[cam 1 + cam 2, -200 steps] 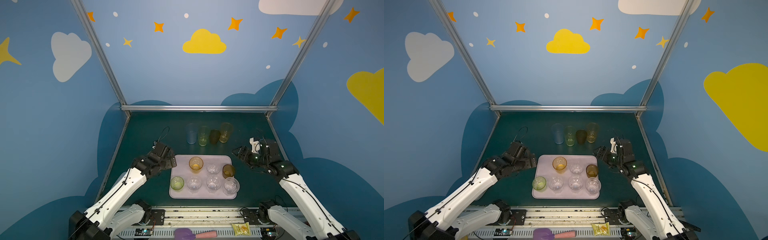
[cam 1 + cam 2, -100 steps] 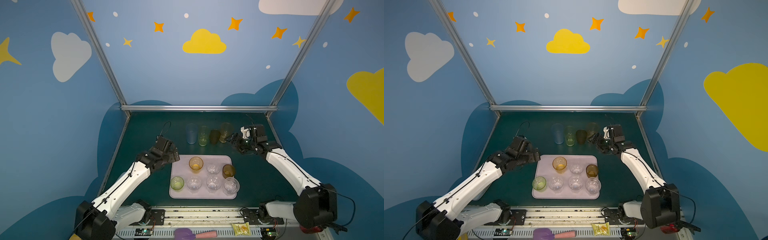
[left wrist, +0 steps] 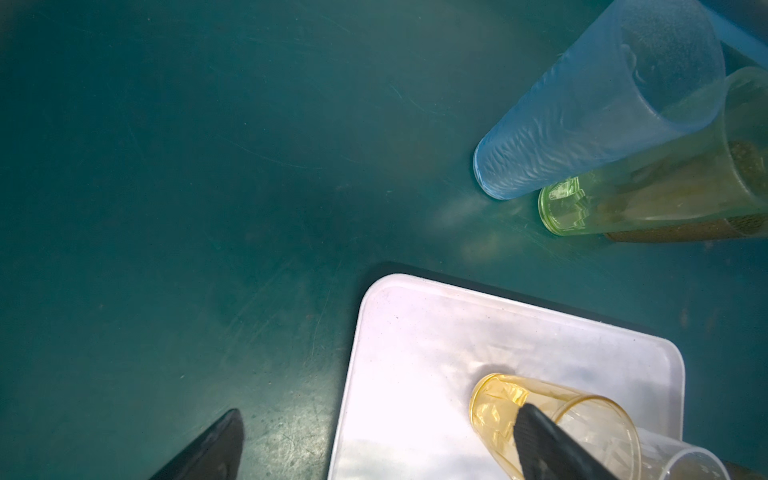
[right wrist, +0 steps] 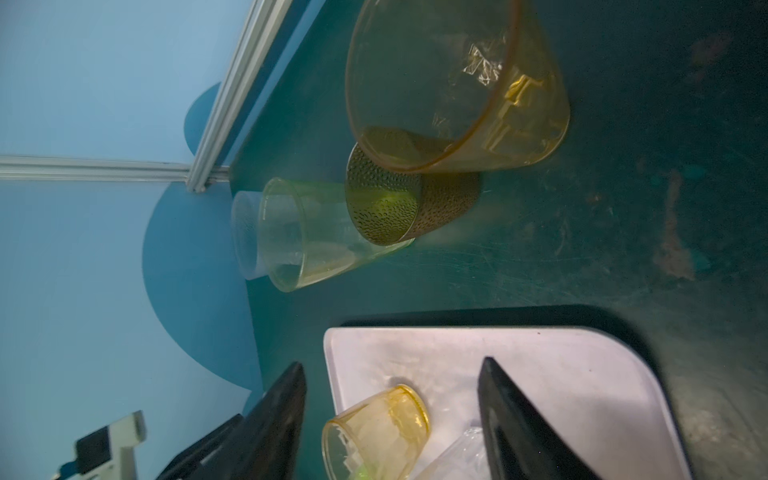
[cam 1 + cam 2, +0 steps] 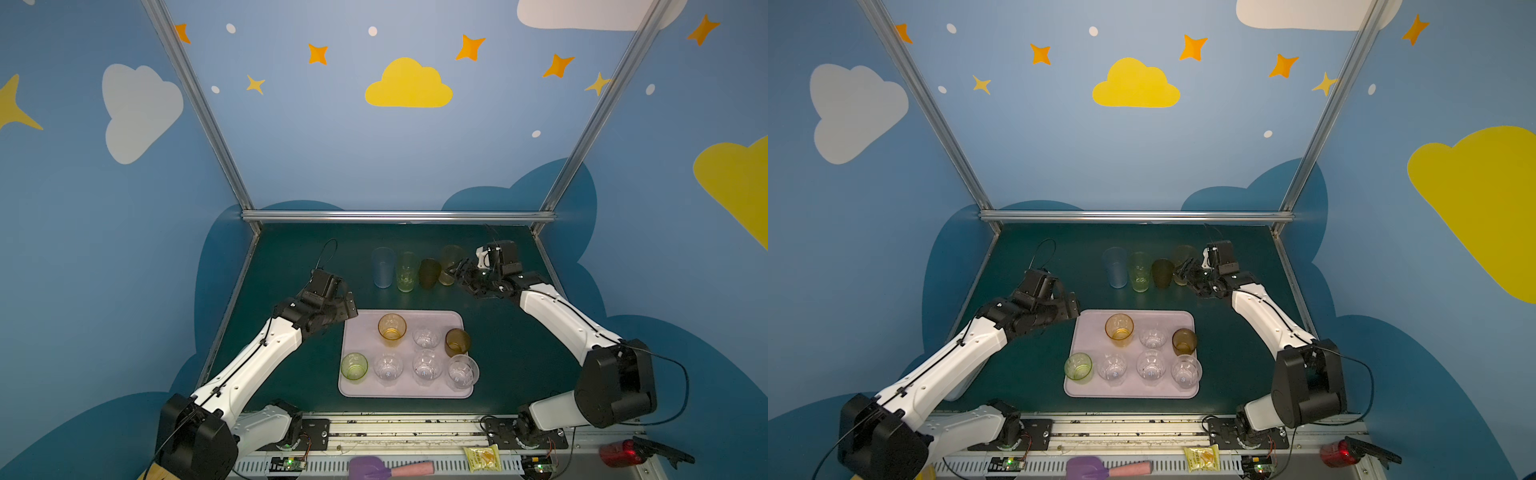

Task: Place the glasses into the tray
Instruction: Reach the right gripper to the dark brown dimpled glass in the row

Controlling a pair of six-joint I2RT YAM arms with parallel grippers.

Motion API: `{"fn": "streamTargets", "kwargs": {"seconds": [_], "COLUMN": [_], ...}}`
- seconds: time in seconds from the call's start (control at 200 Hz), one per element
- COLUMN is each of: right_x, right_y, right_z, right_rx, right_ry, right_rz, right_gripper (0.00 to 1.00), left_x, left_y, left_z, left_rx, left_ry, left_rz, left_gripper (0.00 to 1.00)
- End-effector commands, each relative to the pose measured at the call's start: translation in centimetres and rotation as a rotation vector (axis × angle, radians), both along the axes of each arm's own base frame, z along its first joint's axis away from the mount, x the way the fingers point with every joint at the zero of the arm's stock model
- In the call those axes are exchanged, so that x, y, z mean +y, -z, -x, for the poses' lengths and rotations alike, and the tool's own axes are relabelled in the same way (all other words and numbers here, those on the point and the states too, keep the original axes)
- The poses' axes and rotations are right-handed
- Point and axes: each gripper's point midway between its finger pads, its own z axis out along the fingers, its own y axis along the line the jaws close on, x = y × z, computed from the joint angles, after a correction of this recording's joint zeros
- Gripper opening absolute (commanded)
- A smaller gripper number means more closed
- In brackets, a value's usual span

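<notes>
Tray [image 5: 360,332] holds seven short glasses [image 5: 391,328]; four stand behind it.

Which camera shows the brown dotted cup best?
The right wrist view: the brown cup is close, its dots sharp. In both top views it is small and dark. The left wrist view shows only a sliver.

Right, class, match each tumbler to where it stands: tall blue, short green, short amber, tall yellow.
Things:
1. tall blue tumbler
2. short green tumbler
3. short amber tumbler
4. tall yellow tumbler

Places:
A. on the tray, near left corner
B. on the table, right end of the row, by the right gripper
C. on the tray, far row, left end
D. on the table, left end of the row

Pairs: 1-D, 2-A, 3-C, 4-B
</notes>
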Motion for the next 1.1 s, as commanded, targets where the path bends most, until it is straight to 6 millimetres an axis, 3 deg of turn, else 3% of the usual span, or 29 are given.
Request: {"fn": "streamTargets", "kwargs": {"seconds": [0.0, 0.32, 0.436, 0.521, 0.766, 0.841, 1.097], "right_x": [0.8, 2.9, 3.4, 4.0, 4.0, 3.8, 4.3], "right_y": [-0.4, 1.6, 2.4, 2.7, 4.0, 4.5, 4.6], "right_z": [-1.2, -2.6, -3.1, -3.4, -3.9, -4.1, -5.1], "right_rx": [-0.018, 0.035, 0.050, 0.060, 0.083, 0.093, 0.080], "right_ry": [0.010, 0.020, 0.029, 0.031, 0.083, 0.102, 0.113], "right_rz": [-0.009, 0.001, 0.001, -0.003, 0.036, 0.034, 0.017], "right_gripper": [0.52, 0.47, 0.43, 0.33, 0.35, 0.32, 0.32], "left_x": [-0.5, -0.3, -0.1, 0.0, -0.1, -0.3, -0.5], "left_y": [-1.6, -2.2, -2.3, -2.2, -1.6, -1.5, -1.1], "left_z": [-0.3, 0.3, 0.5, 0.7, 0.8, 0.8, 0.8], "left_rx": [-0.035, -0.046, -0.056, -0.055, -0.032, -0.029, -0.016], "left_ry": [0.016, 0.023, 0.018, 0.019, 0.020, 0.022, 0.020], "left_rz": [0.040, 0.060, 0.067, 0.075, 0.091, 0.099, 0.120], "left_gripper": [1.00, 1.00, 1.00, 1.00, 1.00, 1.00, 1.00]}}
